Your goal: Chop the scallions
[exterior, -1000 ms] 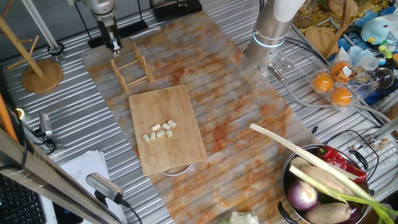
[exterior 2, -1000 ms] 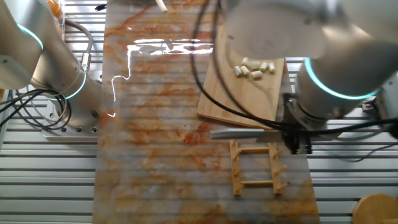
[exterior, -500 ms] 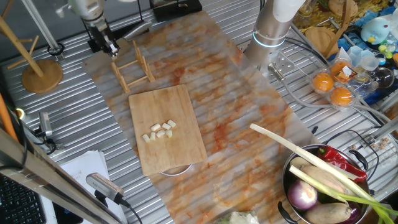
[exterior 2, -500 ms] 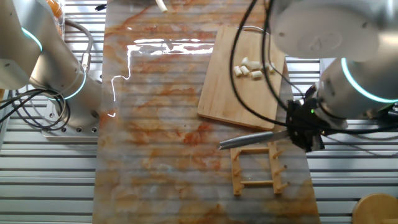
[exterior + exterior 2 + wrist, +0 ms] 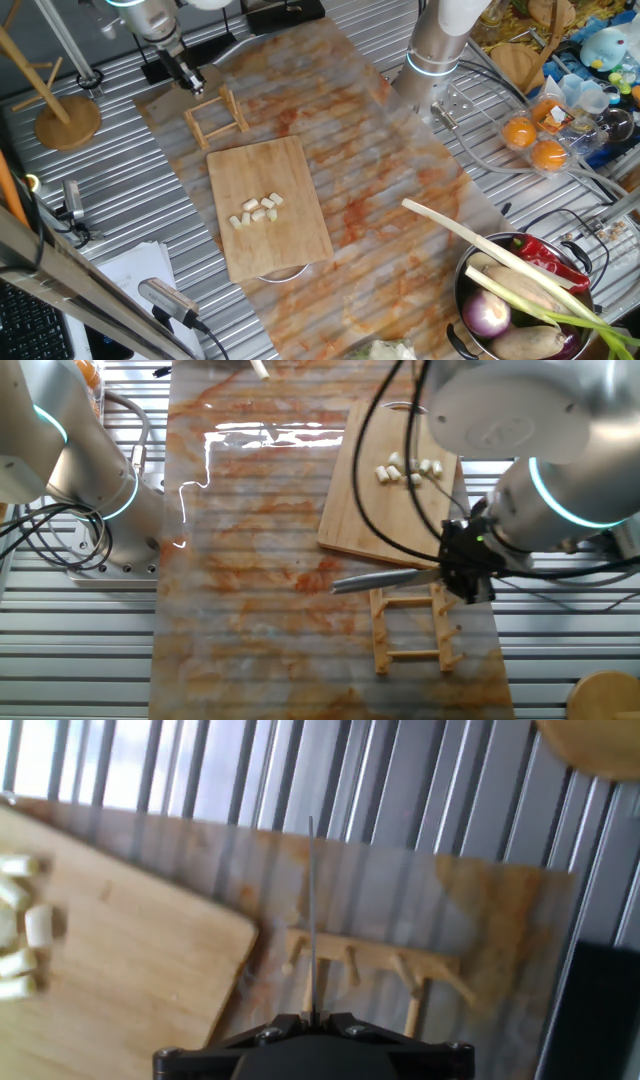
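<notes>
Scallions [image 5: 256, 210] lie in short pale cream chunks, close together near the middle of the board [image 5: 268, 205]. The gripper [image 5: 466, 565] is clamped on a knife [image 5: 385, 580] above the rack [image 5: 413, 628].

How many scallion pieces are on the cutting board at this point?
7, as best I can count. The scallion pieces all lie in one loose cluster near the middle of the cutting board, some touching. A small piece may be hidden behind another.
</notes>
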`<state>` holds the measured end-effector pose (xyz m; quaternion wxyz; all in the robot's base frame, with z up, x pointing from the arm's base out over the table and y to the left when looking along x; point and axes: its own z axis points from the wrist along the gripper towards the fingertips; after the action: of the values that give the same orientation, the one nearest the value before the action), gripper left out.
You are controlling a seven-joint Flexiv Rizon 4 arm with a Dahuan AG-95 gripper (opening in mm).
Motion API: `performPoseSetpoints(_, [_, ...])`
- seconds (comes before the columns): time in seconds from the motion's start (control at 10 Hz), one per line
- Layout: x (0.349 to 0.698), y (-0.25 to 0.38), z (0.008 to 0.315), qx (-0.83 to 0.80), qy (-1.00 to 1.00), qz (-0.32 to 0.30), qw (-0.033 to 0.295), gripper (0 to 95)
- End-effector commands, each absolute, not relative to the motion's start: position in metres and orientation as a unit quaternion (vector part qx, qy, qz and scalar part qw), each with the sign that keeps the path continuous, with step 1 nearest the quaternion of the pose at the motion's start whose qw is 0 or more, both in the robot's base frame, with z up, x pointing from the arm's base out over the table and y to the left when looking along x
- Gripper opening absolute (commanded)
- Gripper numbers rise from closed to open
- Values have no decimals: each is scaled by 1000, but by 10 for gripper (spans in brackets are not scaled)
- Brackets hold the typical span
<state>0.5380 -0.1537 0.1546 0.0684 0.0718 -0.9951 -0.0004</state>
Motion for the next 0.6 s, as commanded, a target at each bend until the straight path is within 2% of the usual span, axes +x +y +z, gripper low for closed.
performPoseSetpoints(0.1, [530,-151,146,34,-999,21,34,0])
performPoseSetpoints(0.6, [519,-152,132,38,-998,32,31,0])
